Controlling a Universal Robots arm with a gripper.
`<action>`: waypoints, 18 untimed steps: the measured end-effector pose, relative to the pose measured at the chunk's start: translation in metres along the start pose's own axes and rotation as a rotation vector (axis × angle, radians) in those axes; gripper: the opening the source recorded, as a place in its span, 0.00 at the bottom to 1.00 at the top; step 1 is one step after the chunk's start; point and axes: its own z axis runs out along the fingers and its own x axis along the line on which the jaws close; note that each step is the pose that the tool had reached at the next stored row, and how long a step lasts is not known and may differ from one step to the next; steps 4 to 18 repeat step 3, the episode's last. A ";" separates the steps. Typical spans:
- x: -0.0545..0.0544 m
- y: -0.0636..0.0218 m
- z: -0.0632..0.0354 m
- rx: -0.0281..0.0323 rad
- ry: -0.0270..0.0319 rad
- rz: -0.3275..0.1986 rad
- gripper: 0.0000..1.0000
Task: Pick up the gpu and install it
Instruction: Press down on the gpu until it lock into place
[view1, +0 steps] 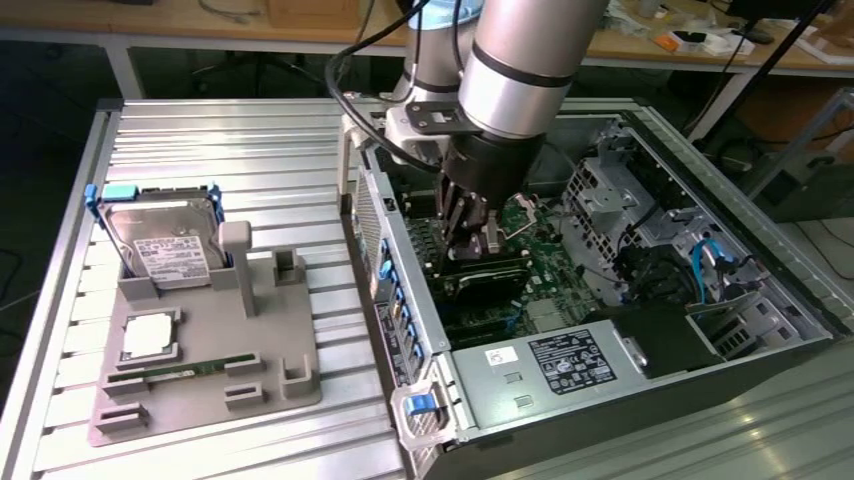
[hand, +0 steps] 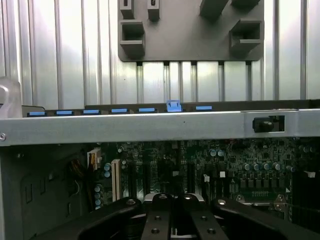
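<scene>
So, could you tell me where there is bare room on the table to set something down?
Free: ribbed table top behind the hard drive, and the strip between the grey fixture and the computer case. Crowded: inside the case, where the end effector reaches over the motherboard.

one hard drive (view1: 163, 240), one memory stick (view1: 196, 368)

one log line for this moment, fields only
gripper: shut, inside open pc case above motherboard | gpu: held or not, cannot tell | grey holder: hard drive upright, memory stick flat
</scene>
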 end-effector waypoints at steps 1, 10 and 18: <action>0.000 0.0000 0.0000 0.0000 -0.0001 0.000 0.11; 0.000 0.0000 0.0000 0.0000 0.0000 0.000 0.11; 0.000 0.0000 0.0000 0.0000 0.0000 0.000 0.11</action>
